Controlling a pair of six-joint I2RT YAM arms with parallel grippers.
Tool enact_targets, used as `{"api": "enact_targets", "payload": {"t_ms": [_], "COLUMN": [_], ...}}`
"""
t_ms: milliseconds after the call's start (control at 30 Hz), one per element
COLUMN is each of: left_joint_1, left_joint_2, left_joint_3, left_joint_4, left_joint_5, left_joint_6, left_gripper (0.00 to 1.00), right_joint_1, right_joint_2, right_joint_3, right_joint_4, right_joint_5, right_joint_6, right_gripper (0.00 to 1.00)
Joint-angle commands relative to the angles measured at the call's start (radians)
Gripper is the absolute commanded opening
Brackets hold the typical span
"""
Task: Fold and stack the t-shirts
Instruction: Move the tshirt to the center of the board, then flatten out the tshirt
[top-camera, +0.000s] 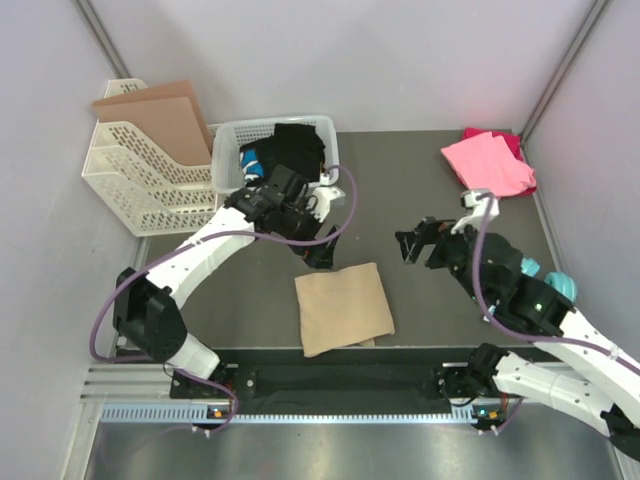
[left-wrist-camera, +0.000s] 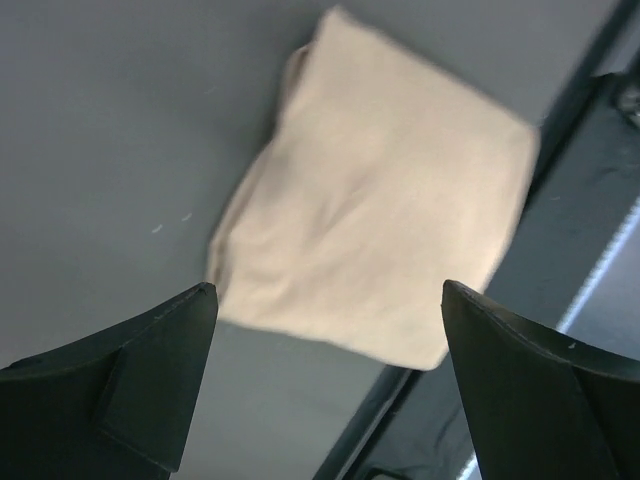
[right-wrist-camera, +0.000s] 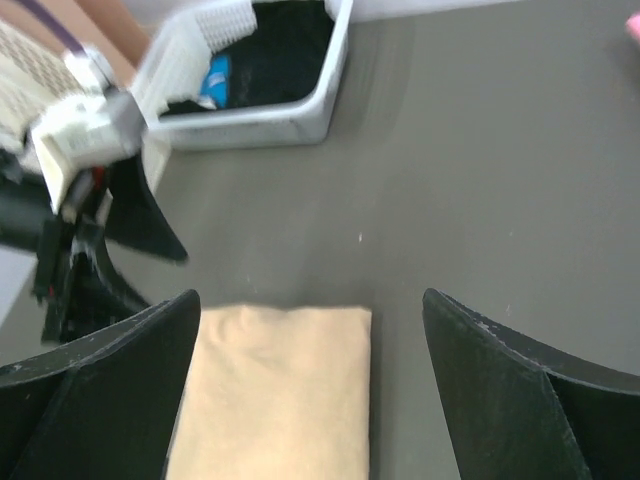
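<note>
**Half-Seen Shirts, Cropped Arms, Smeared Edges**

At the surface's far right corner, the pink t-shirt (top-camera: 488, 165) is covering most of the magenta t-shirt (top-camera: 510, 138), which is showing only a dark strip along its far side. Inside the basket (top-camera: 226, 165) at the far edge, a black cloth (top-camera: 296, 147) and something blue (top-camera: 250, 158) are appearing too small to identify. The right arm (top-camera: 545, 300) is running off the top view's lower right corner.

In the right wrist view, blur is smearing the left arm (right-wrist-camera: 80, 150), and the bottom edge is cropping the tan t-shirt (right-wrist-camera: 275, 390). In the left wrist view, the fingers (left-wrist-camera: 130, 390) of the left claw (left-wrist-camera: 328, 290) are running off the bottom edge, and the tan t-shirt is looking soft and unfocused.
</note>
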Motion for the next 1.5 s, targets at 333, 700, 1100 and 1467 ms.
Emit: {"api": "enact_targets", "payload": {"t_ms": [333,700,1100,1467], "left_joint_1": [0.106,0.353,0.526,0.56], "left_joint_2": [-0.185,-0.378,-0.436,-0.509], "left_joint_3": [-0.314,-0.202,-0.211,-0.228], "left_joint_4": [0.12,0.1,0.101,0.087], "left_joint_5": [-0.073,-0.117,-0.2,-0.22], "left_joint_6": [0.055,0.065,0.013,0.009], "left_gripper": [0.91,0.93,0.96,0.96], "right_joint_1": [0.012,0.021,0.029,-0.061], "right_joint_2": [0.135,0.112,0.173,0.126], "right_joint_3": [-0.29,-0.491,-0.572,-0.105], "right_joint_4": [-0.011,0.089,0.272,-0.122], "right_joint_5": [-0.28,-0.453,-0.58,-0.262], "right_joint_6": [0.264,0.38,0.429,0.203], "right_gripper": [0.81,0.62,0.39,0.0]}}
